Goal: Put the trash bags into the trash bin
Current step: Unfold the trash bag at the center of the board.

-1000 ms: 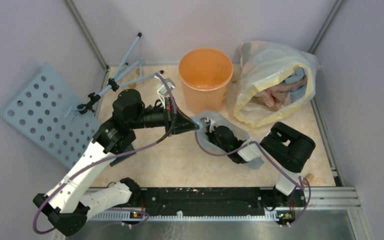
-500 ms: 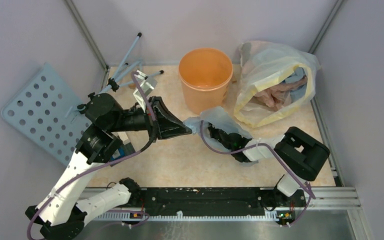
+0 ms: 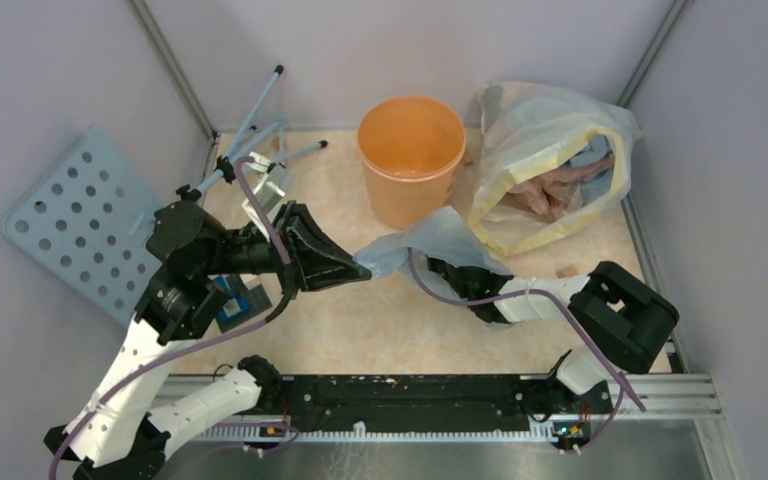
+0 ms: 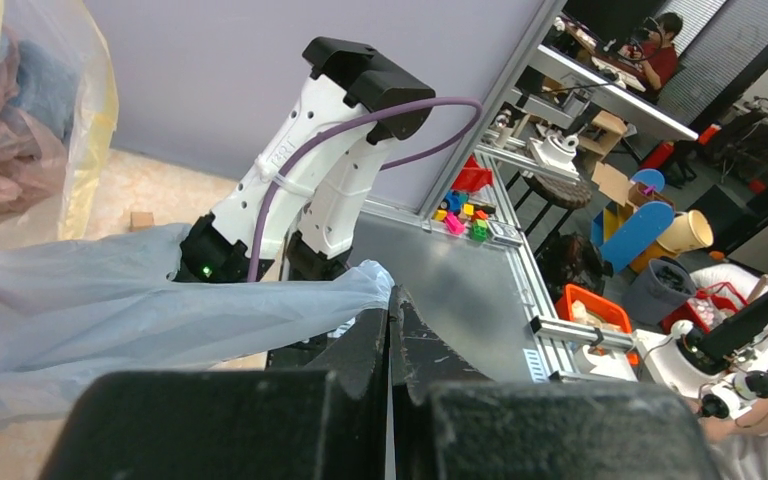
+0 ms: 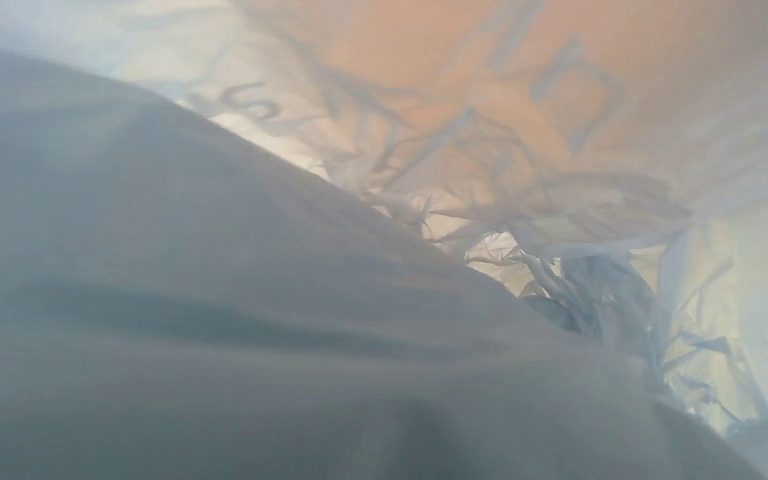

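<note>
Your left tool [image 3: 358, 270] is pinching a corner of the trash bag [image 3: 438, 236], fully closed; your right tool [image 3: 455, 278] is sitting closed under it, near the trash bin [image 3: 410, 190].

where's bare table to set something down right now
Bare tabletop lies between the base rail and the stretched trash bag, and left of the orange bin by the tripod legs. Crowded: back right, where bin and big clear bag sit close.
</note>
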Tool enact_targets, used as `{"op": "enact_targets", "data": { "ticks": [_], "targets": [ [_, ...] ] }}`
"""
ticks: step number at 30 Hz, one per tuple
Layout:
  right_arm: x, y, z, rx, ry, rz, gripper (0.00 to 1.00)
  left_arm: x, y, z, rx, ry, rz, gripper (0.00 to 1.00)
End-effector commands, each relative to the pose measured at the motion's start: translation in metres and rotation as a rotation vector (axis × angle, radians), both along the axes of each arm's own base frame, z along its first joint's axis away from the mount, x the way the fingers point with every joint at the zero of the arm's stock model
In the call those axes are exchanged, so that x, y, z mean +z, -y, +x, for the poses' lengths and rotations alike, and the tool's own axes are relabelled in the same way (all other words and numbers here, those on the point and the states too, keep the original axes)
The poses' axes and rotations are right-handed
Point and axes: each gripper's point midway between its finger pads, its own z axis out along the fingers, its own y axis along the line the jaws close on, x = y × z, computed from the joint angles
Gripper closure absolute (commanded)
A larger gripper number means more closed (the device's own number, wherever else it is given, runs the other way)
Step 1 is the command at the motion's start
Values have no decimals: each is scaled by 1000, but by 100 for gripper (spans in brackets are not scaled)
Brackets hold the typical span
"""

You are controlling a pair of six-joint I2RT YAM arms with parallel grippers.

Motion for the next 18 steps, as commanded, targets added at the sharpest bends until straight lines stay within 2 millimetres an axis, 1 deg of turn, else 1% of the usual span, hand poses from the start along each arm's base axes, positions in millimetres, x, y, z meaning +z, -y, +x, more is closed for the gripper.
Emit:
{"op": "enact_targets", "data": {
  "ticks": [1,4,6,8,11,13,15,17,18],
  "targets": [
    [-2,25,7,-97,-9,-7,94,47,-24,-38,-41,221,-132,100],
    [2,22,8,-84,-9,-3,90,40,-21,-30,-17,192,-116,100],
    [11,16,7,-60,-7,12,89,28,-14,-18,0,147,-90,100],
    [21,10,6,-31,-3,30,88,9,-5,-2,30,85,-53,100],
    [42,1,2,23,10,67,88,-28,8,30,117,-11,27,100],
    [53,-3,-2,54,12,83,87,-53,14,51,187,-54,90,100],
    [64,-4,-6,76,17,97,84,-75,17,68,248,-81,144,100],
    [72,-2,-9,79,28,107,82,-86,19,76,273,-88,171,100],
    [76,1,-10,73,32,107,79,-90,19,79,281,-89,179,100]
  ]
}}
